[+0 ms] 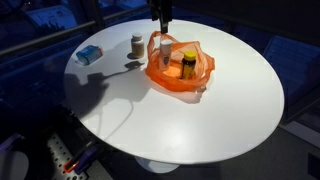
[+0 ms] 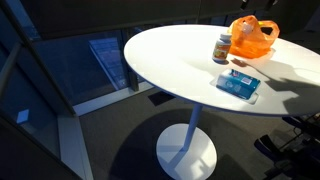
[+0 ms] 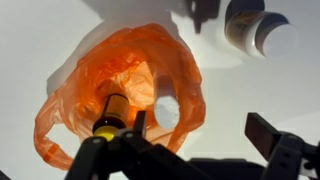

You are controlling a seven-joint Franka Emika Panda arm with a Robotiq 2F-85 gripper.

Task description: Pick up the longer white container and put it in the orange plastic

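One longer white container (image 3: 166,112) upright inside orange plastic bag (image 3: 125,80) on desk (image 1: 230,100), beside a brown bottle (image 3: 110,112); likely light, rigid, smooth-sided, best pinched across mid-body; claw (image 3: 195,150) overhead, spread, holding nothing.

Hard light floods the white counter (image 1: 230,95), glaring around the bag (image 3: 120,85) in the wrist view; shadows fall toward 11 o'clock. Surroundings stay dim, slightly blurred.
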